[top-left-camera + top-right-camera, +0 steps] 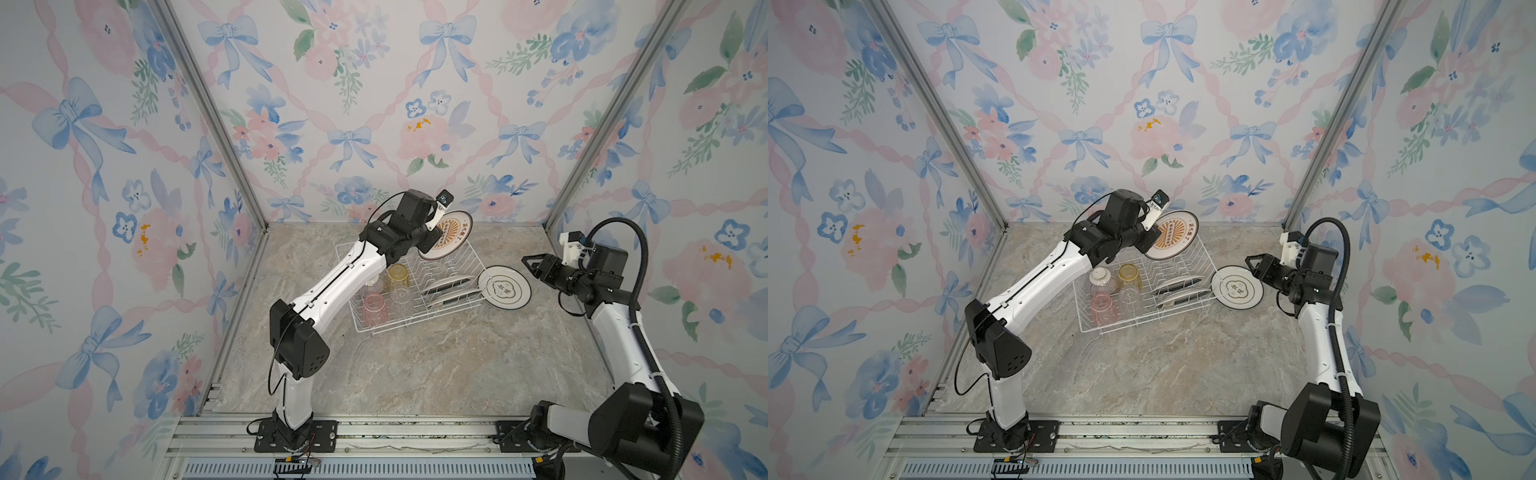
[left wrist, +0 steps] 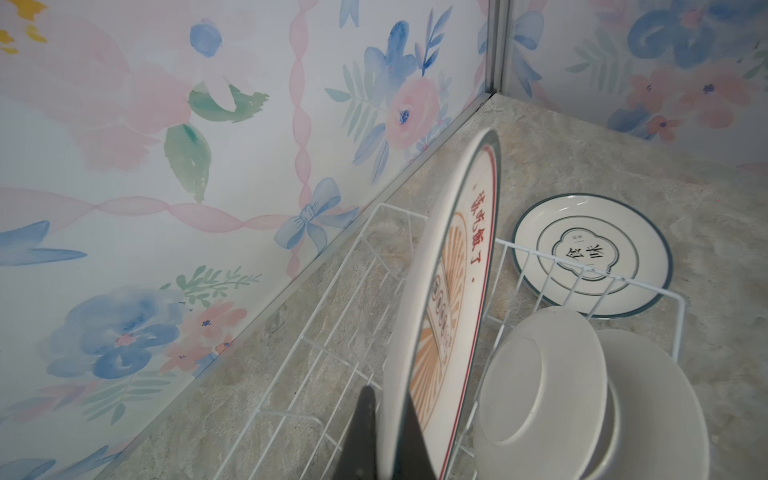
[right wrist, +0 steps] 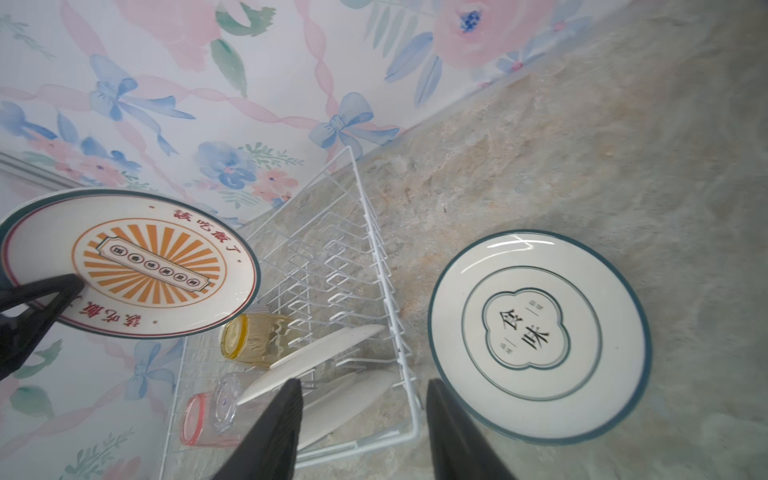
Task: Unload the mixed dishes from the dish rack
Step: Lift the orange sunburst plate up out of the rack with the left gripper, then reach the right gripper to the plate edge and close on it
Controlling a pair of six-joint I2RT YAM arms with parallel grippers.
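Observation:
My left gripper [image 2: 388,401] is shut on the rim of a white plate with an orange sunburst [image 1: 449,237] [image 1: 1173,241]. It holds the plate on edge above the far end of the dish rack [image 1: 415,325] [image 1: 1142,322]. Two plates [image 1: 449,286] [image 1: 453,297] stand in the rack's slots. Beside them sit a yellow tumbler [image 1: 399,276], a clear one [image 1: 402,300], a pink one [image 1: 375,307] and an upturned ribbed bowl [image 1: 1102,280]. A teal-rimmed plate [image 1: 508,287] [image 3: 540,336] lies flat on the table right of the rack. My right gripper [image 1: 530,264] [image 3: 363,382] hovers open near that plate, holding nothing.
The marble tabletop [image 1: 415,374] is walled in by floral panels at the back and on both sides. The left arm [image 1: 332,286] stretches over the rack's left half and hides part of the bowl in a top view.

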